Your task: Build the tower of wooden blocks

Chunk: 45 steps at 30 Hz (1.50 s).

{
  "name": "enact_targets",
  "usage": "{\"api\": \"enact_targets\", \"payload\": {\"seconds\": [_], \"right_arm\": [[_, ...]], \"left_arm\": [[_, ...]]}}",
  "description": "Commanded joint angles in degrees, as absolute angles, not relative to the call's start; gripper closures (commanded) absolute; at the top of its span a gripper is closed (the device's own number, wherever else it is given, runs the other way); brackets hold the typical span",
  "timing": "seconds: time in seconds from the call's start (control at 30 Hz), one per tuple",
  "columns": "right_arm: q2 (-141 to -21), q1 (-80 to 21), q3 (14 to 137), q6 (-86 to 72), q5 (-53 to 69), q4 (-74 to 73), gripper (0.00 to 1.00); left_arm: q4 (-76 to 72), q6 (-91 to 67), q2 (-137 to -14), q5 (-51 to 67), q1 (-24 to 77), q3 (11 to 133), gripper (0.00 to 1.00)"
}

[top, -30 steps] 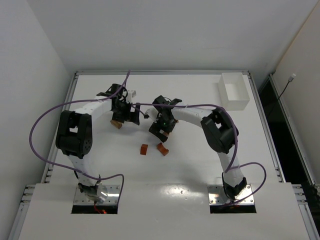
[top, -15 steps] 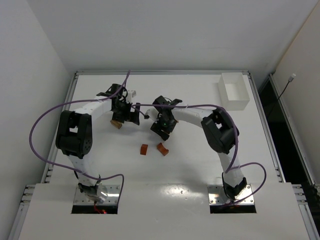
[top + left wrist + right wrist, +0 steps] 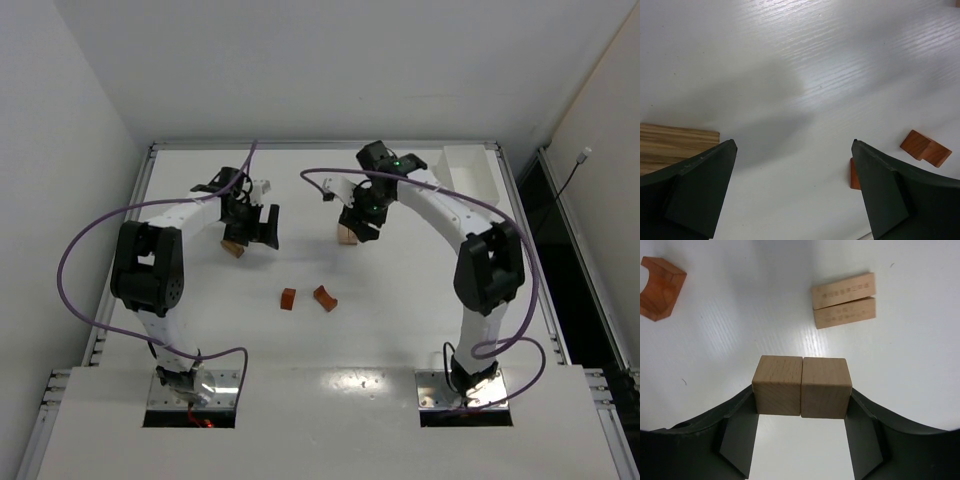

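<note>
Two pale tan cubes (image 3: pixel 800 385) sit side by side between the fingers of my right gripper (image 3: pixel 801 392), which is shut on them. In the top view that gripper (image 3: pixel 358 222) is at the back middle of the table with a tan block (image 3: pixel 347 235) at its tips. Beyond the cubes lie two tan bars (image 3: pixel 844 300) and a reddish arch block (image 3: pixel 660 287). My left gripper (image 3: pixel 793 145) is open above the bare table, with nothing between its fingers. A wood-grain block (image 3: pixel 670 145) lies at its left finger and reddish blocks (image 3: pixel 925 148) lie to its right.
A white tray (image 3: pixel 470 180) stands at the back right corner. Two small reddish blocks (image 3: pixel 288 299) (image 3: pixel 324 298) lie mid-table between the arms. A tan block (image 3: pixel 233 247) rests beside the left gripper (image 3: pixel 255 232). Purple cables loop over both arms.
My right arm has swung from the middle of the table to the back, and its jaws have shut on the two cubes. The left arm has not moved.
</note>
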State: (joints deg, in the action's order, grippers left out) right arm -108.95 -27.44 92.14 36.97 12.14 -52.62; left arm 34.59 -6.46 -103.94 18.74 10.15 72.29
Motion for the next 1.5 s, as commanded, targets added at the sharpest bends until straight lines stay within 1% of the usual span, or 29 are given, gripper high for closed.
{"api": "enact_targets", "payload": {"seconds": [0.0,0.07,0.1,0.2,0.43,0.8,0.93,1.27,1.47], "right_arm": [[-110.47,-24.53,100.60,50.69,21.87,-61.42,1.00],[-114.33,-23.65,104.66,58.15,24.86,-68.44,1.00],[-116.09,-23.64,109.55,61.14,25.48,-71.69,1.00],[-122.94,-22.42,118.52,67.57,27.59,-80.75,1.00],[-128.93,-22.94,122.87,67.59,24.09,-79.99,1.00],[-132.89,-22.94,124.72,55.64,19.26,-70.50,0.97],[-135.17,-24.08,126.91,53.62,18.02,-69.87,0.97],[-138.87,-24.61,128.06,54.14,18.63,-69.87,0.96],[-141.23,-24.61,128.06,54.14,16.44,-69.26,0.96]], "left_arm": [[33.84,-5.98,-103.89,20.30,9.14,74.44,0.01],[33.84,-5.98,-103.89,20.30,9.14,74.97,0.01],[33.84,-5.98,-103.89,20.30,9.14,74.97,0.01],[33.84,-5.98,-104.41,20.30,9.14,75.59,0.01],[34.37,-5.98,-105.56,19.78,9.14,77.43,0.01],[34.89,-5.45,-107.92,20.30,8.09,78.66,0.01],[35.42,-5.45,-108.46,20.83,7.56,79.19,0.01],[35.95,-5.45,-109.60,22.49,6.50,80.33,0.01],[35.95,-5.45,-109.60,22.50,5.98,80.33,0.01]]}}
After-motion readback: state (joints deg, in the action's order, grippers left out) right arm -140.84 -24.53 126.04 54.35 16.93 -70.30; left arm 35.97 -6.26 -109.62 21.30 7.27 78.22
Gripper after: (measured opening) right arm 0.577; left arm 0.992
